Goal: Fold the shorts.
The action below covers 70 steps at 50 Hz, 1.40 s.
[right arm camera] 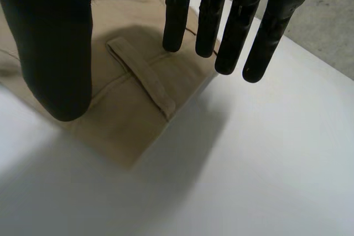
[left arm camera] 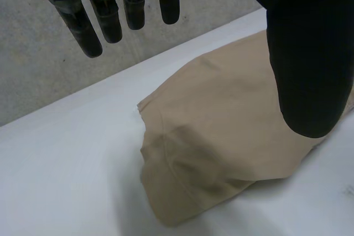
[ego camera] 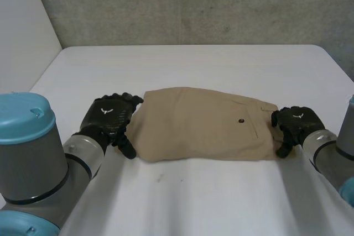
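Head view: tan shorts (ego camera: 204, 125) lie folded into a flat oblong mid-surface (ego camera: 193, 64), long side running across between the arms. Pocket button (ego camera: 241, 120) faces up, nearer the right end. Left hand (ego camera: 110, 115) sits at the shorts' left end, right hand (ego camera: 296, 122) at the right end. The right is low, the left higher, both just beside the cloth edges.

Left wrist view: left hand's fingers (left arm camera: 102, 20) are straight and slightly spread, hanging clear above the surface (left arm camera: 66, 169) and holding nothing. The thumb crosses in front of the shorts (left arm camera: 221, 131); can't tell if it touches. The hem end of the cloth lies under the palm, with the layers bulging a bit at the edge.

Right wrist view: right hand's fingers (right arm camera: 238, 26) are straight and spread, tips over the waistband corner of the shorts (right arm camera: 127, 109), nothing pinched. A belt loop (right arm camera: 141, 78) lies between thumb and fingers. The corner lies flat on the surface (right arm camera: 249, 164).
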### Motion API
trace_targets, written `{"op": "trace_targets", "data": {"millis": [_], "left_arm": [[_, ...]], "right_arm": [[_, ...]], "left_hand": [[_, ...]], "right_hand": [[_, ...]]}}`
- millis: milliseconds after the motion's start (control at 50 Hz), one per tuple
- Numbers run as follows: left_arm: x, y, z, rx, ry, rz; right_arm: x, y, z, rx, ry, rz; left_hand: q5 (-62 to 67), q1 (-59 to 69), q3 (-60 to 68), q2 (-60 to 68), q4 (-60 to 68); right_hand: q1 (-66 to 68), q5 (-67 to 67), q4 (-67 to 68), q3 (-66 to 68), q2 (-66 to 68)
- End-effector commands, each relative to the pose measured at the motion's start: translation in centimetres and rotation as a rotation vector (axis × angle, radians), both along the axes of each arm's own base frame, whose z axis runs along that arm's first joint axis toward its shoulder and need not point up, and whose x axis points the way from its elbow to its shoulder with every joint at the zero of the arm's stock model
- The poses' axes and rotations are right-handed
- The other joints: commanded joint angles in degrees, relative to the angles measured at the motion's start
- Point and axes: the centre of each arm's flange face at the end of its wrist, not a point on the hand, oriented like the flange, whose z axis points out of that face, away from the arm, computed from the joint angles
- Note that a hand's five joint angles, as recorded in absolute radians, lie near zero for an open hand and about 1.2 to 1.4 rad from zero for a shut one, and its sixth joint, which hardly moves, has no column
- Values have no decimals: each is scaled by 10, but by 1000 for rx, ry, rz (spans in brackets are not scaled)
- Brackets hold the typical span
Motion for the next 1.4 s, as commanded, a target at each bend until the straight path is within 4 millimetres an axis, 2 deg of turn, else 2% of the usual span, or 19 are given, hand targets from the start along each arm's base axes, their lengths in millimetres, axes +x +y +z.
{"op": "trace_targets", "data": {"millis": [20, 40, 300, 400, 440, 460, 560, 660, 680, 760, 820, 840, 860, 940, 1000, 1080, 1140, 1240, 1400], "left_arm": [[-1, -2, 1, -17, 11, 0], [-1, -1, 2, -19, 12, 0], [5, 7, 27, -81, 49, 6], [12, 10, 36, -107, 64, 19], [13, 11, 37, -111, 66, 22], [13, 11, 37, -111, 67, 20], [14, 13, 38, -111, 66, 22], [14, 15, 35, -106, 64, 19], [15, 16, 35, -106, 64, 19], [14, 17, 35, -103, 62, 16], [14, 17, 35, -105, 62, 14], [13, 16, 35, -105, 62, 12], [12, 15, 35, -106, 63, 8], [7, 11, 41, -130, 66, -2], [-2, 0, 47, -149, 82, -7], [-16, -12, 51, -160, 98, -26], [-40, -17, 47, -157, 103, -70], [-81, -15, 22, -97, 74, -135], [-95, -20, -32, 55, -3, -76]], "right_arm": [[-2, -14, -17, 11, 6, -14], [-5, -15, -16, 8, 8, -24], [-73, -51, 55, -177, 115, -181], [-67, -56, 71, -189, 215, -124], [-49, -54, 77, -207, 208, -74], [-21, -47, 86, -240, 189, -2], [53, -17, 109, -332, 124, 202], [129, 47, 81, -282, 87, 523], [148, 75, 68, -244, 72, 646], [162, 118, 24, -86, 82, 826], [159, 124, 16, -31, 102, 846], [158, 124, 23, -29, 103, 841], [158, 123, 29, -31, 91, 837], [156, 108, 66, -108, -6, 772], [137, 70, 89, -122, -155, 603], [112, 36, 115, -106, -337, 436], [109, 31, 120, -77, -399, 399], [109, 26, 95, 23, -377, 373], [103, 13, 41, 150, -204, 303]], "left_hand": [[-25, -10, -20, -14, -18], [-25, -10, -20, -14, -18], [-25, -10, -20, -14, -18], [-25, -10, -20, -14, -18], [-25, -10, -20, -14, -18], [-25, -10, -20, -14, -18], [-25, -10, -20, -14, -18], [-25, -10, -20, -14, -18], [-25, -10, -20, -14, -18], [-25, -10, -20, -14, -18], [-25, -10, -20, -14, -18], [-25, -10, -20, -14, -18], [-25, -10, -20, -14, -18], [-25, -10, -20, -14, -18], [-23, -8, -18, -12, -15], [-20, -5, -15, -9, -12], [-13, 2, -8, -2, -5], [-10, 5, -5, 1, -2], [-10, 5, -5, 1, -2]], "right_hand": [[421, 390, 377, 377, 379], [541, 509, 496, 496, 498], [542, 510, 497, 497, 500], [542, 510, 497, 497, 500], [542, 510, 497, 497, 500], [542, 510, 497, 497, 500], [542, 510, 497, 497, 500], [542, 510, 497, 497, 500], [542, 510, 497, 497, 500], [542, 510, 497, 497, 500], [238, 206, 193, 193, 196], [-47, -78, -91, -92, -89], [-156, -188, -201, -201, -198], [-158, -190, -203, -203, -200], [-158, -190, -203, -203, -200], [-158, -190, -203, -203, -200], [-158, -190, -203, -203, -200], [-158, -190, -203, -203, -200], [-158, -190, -203, -203, -200]]}}
